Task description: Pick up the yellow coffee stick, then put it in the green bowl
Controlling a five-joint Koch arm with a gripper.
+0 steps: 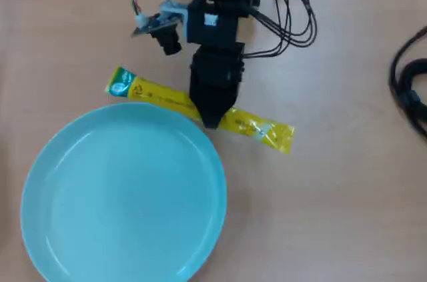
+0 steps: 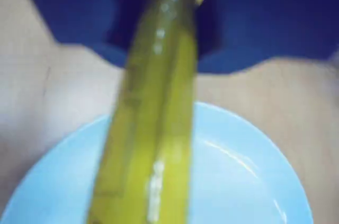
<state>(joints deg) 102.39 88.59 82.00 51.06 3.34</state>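
The green bowl sits at the bench's near edge. Just beyond its rim hangs the yellow coffee stick, with the pincer gripping its middle. The pick-up is done; next comes the carry over the bowl and the set-down in it.

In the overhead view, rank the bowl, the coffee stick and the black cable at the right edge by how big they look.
1. Bowl, by far the largest.
2. Stick, long and narrow; its middle is hidden under the pincer.
3. Cable, but the frame cuts it off, so its rank below the stick is unsure.
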